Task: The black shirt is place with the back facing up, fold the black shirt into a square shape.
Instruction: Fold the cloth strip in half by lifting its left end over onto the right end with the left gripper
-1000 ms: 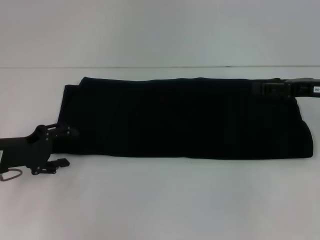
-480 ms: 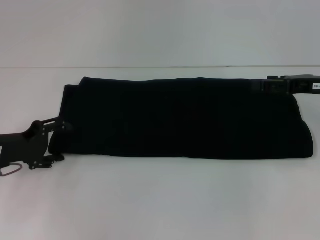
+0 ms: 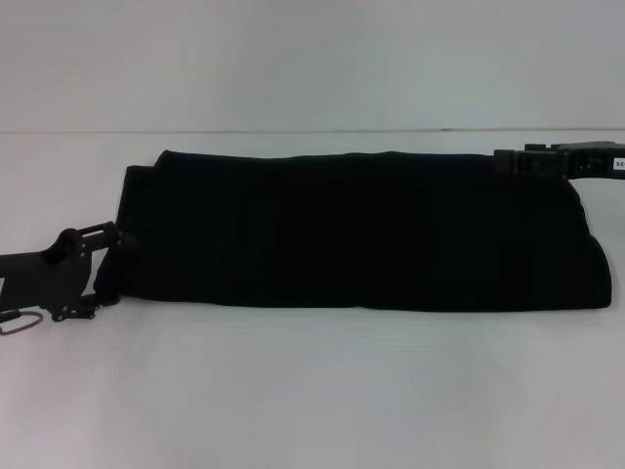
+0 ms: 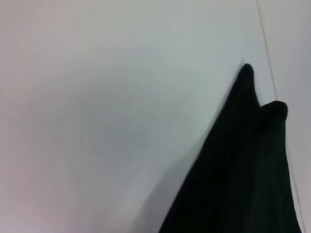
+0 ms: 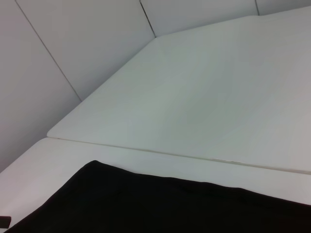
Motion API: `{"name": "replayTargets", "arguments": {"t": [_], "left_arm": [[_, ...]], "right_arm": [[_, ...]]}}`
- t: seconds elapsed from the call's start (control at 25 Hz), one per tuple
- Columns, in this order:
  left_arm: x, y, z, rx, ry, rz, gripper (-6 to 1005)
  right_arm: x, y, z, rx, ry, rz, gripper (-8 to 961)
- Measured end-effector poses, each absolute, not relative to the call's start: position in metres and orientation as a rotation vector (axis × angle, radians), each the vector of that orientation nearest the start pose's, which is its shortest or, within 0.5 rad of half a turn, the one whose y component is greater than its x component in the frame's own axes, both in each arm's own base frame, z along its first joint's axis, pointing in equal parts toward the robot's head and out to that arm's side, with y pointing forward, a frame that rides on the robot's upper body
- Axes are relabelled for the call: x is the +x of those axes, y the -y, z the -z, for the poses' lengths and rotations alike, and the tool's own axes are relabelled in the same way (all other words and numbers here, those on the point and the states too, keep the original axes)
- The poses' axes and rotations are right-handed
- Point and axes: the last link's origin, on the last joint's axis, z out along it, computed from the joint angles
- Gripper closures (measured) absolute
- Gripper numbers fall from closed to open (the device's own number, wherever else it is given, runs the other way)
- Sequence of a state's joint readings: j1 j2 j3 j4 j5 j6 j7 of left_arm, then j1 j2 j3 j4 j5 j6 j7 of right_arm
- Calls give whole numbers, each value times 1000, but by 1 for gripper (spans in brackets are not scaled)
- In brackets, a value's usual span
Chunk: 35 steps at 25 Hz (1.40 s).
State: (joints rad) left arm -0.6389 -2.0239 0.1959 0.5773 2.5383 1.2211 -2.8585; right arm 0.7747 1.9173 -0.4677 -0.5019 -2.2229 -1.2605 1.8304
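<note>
One folded shirt, two grippers at its ends

White worktop (image 3: 312,391), pale wall behind. Black shirt (image 3: 361,230) lies as long band across centre. Left gripper (image 3: 93,264) at shirt's 8 o'clock corner, touching the edge; right gripper (image 3: 532,164) at 2 o'clock corner. Both grippers are open.

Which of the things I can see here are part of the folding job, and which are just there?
Part of the job:
black shirt, folded into a long band
left hand, at its left end
right hand, at its far right corner

Just there:
white table
</note>
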Motion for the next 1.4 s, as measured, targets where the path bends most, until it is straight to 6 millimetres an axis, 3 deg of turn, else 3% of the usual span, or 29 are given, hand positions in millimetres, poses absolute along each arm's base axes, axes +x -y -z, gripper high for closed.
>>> {"name": "replayTargets", "arguments": {"t": [0.72,1.08,1.4], "left_arm": [[-340,-367,-35,1775,-2892,-855,125],[-346,-364,-38,1856,-2889,-832,274],[-348,-362,-35,1890,-2891,-785,639]], "right_arm": [[262,-427,-63,-2351,-1105,-557,209],[261,-427,-64,-2353,-1104,-567,209],[261,-428,-65,-2352,-1100,-566,209]]}}
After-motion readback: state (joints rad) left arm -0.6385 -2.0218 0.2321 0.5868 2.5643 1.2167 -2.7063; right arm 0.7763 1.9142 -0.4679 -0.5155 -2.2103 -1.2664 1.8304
